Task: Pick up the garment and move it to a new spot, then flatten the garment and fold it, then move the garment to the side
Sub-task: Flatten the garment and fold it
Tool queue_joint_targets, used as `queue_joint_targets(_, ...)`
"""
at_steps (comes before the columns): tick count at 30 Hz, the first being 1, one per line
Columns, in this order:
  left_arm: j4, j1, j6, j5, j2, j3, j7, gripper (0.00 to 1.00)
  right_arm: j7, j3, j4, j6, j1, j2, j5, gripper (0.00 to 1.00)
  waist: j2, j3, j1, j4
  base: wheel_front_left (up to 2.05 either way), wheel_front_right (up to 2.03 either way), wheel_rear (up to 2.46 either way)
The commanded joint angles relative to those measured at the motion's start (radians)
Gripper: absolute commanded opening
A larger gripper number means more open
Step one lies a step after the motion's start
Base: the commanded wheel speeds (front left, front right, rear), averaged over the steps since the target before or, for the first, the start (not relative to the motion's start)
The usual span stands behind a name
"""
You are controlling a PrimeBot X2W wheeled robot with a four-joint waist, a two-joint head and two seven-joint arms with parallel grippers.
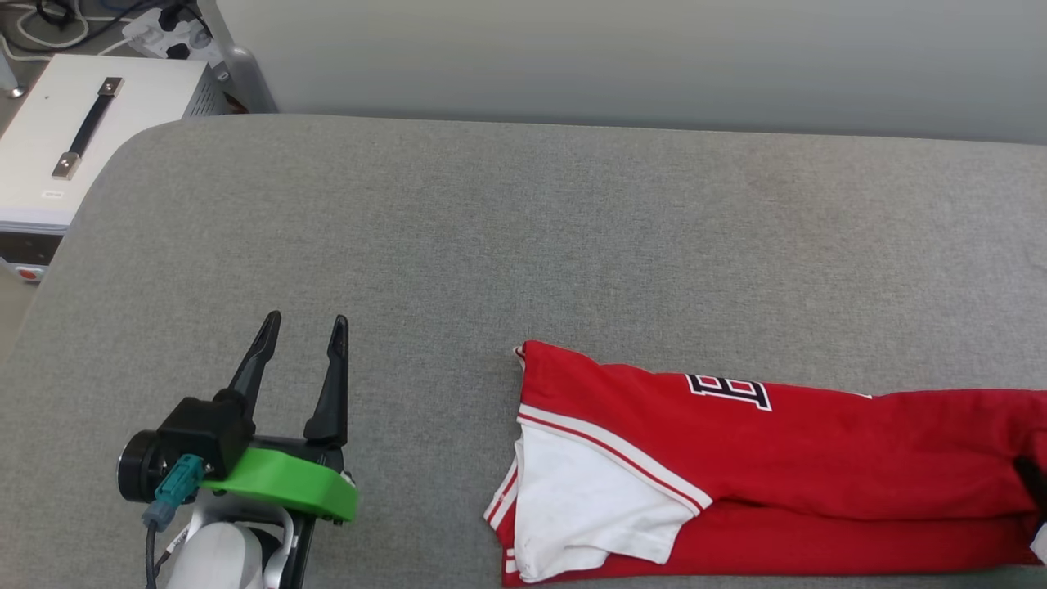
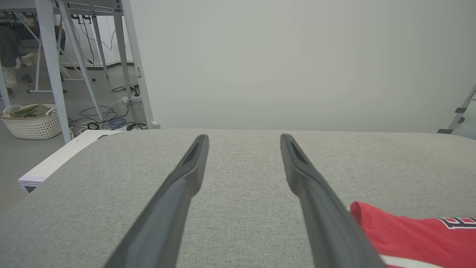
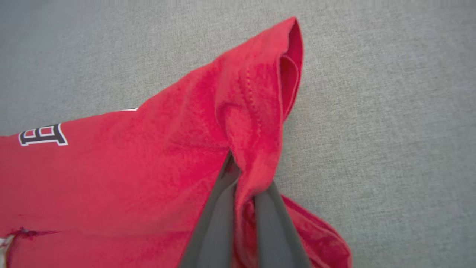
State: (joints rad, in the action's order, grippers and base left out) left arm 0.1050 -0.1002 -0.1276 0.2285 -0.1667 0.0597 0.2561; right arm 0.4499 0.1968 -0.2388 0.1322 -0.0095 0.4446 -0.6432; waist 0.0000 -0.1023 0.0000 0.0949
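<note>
Head view first: the left pincer (image 1: 307,319) is seen wide open with nothing in it, parked over bare grey counter (image 1: 491,229). The garment (image 1: 736,458) is laid well off to that pincer's right, doubled into a long red strip. Its white sleeve end is nearest the pincer, and a bit of black lettering shows on top.

Left wrist view: same story. Both fingers are spread wide with only counter between them. The near corner of the garment is caught low to the right of the right-hand finger, not touched.

Right wrist view: the right pincer (image 3: 247,178) is clamped shut on a fold of red cloth at the end away from the sleeve, the hem going by the stitching. Fabric is bunched between and around the two fingers, and the end corner is peaked up ahead of the tips. The rest of the garment is spread to that pincer's left, with bare counter to its right.

So the folding step is reckoned to be in hand: the lengthwise fold looks done, the crosswise one not yet made. Next move, probably: the pinched end gets lifted just clear and carried over towards the sleeve end, kept low so the lower layers aren't dragged out. Whether both layers are caught can't be told. The left pincer might be wanted on the sleeve end to pin it down
</note>
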Motion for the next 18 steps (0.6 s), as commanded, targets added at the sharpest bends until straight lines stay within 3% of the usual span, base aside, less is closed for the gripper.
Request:
queue_joint_targets(1,0.002,0.022,-0.003,-0.001,0.005,0.002,0.006,1.0,0.005,0.0,0.027,-0.002,0.01,-0.01,0.007,0.0,0.0,0.013,0.0,0.002,0.0,0.0,0.0)
queue_joint_targets(13,0.02,0.069,-0.003,0.025,0.008,0.044,0.006,1.0,0.207,-0.069,0.317,-0.002,0.157,-0.147,0.022,0.0,0.0,0.114,0.0,0.03,0.0,0.0,0.0)
queue_joint_targets(18,0.023,0.085,-0.003,0.033,0.01,0.051,0.006,1.0,0.288,-0.111,0.392,-0.002,0.177,-0.252,0.029,0.0,0.0,0.132,0.0,0.052,0.0,0.0,0.0)
